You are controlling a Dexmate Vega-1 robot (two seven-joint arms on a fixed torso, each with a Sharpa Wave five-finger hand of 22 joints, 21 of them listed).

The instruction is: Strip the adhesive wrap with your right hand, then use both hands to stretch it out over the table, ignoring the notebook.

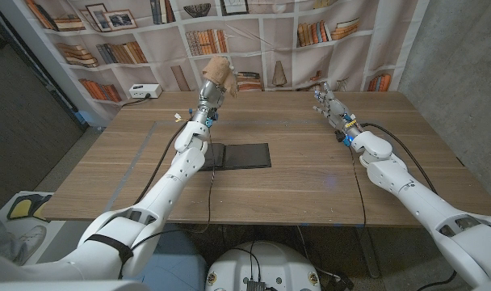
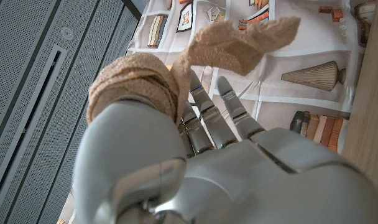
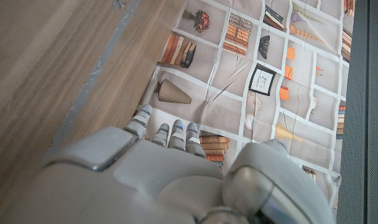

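While the left hand (image 1: pixel 216 81) is raised beyond the notebook (image 1: pixel 241 155), tan wrap (image 2: pixel 153 73) is wound around it, one loose end sticking out. Right hand (image 1: pixel 328 103), well right of the notebook, holds nothing, fingers straight and slightly apart.

Staged test room or lab, dressed as a study. A printed bookshelf backdrop (image 1: pixel 253 32) is hung behind a wooden table (image 1: pixel 310 174); bare grey wall panels (image 1: pixel 455 48) are seen beside it. A white power box (image 1: pixel 144 91) with cable is placed on the table's far edge.

You have a wooden desk (image 1: pixel 310 174) before you, a black notebook (image 1: pixel 241 155) lying flat near its middle.
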